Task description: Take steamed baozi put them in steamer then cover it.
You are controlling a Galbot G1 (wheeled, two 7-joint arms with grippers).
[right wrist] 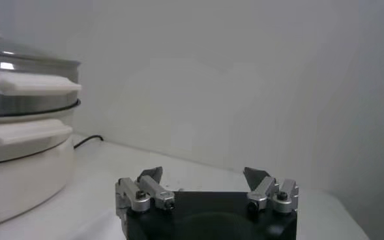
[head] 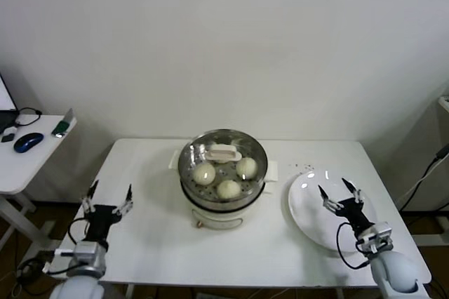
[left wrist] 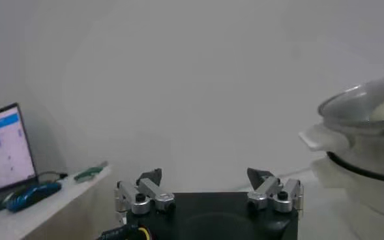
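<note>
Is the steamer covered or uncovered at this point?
Covered. The glass cover sits on the steamer, its cream handle on top and buns visible through it; the left wrist view shows its dome on the rim.

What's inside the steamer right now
Through the cover, three steamed baozi sit on the perforated tray in the steamer. The cover's handle hides the spot behind them, so a fourth can't be confirmed.

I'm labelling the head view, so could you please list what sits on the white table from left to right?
Left tool, open → steamer with its glass lid on and buns inside → white plate → right tool, open above the plate.
</note>
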